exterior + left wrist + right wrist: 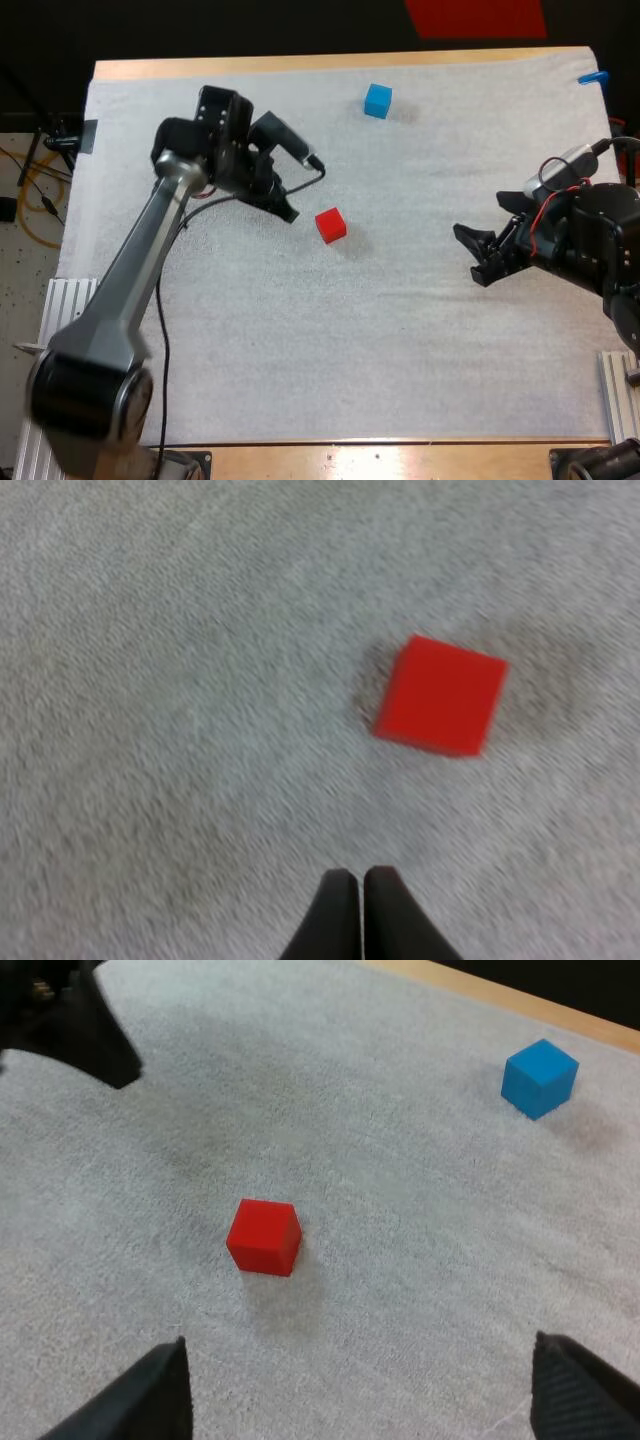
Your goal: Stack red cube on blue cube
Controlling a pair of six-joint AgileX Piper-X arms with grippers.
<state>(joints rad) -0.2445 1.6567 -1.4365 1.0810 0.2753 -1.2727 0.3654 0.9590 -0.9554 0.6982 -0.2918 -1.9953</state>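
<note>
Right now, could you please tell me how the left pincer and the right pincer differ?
The left pincer is shut on nothing, its fingers touching; the right pincer is open, its fingers wide apart. The left pincer sits close beside the red cube, while the right pincer is farther from it, toward the right side of the mat. Both are black, hold nothing and touch no cube.

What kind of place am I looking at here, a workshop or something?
Most likely a robotics lab test bench. A left arm and a right arm reach over a wooden table covered by a white mat, where a red cube and a blue cube lie apart, like practice pieces.
</note>
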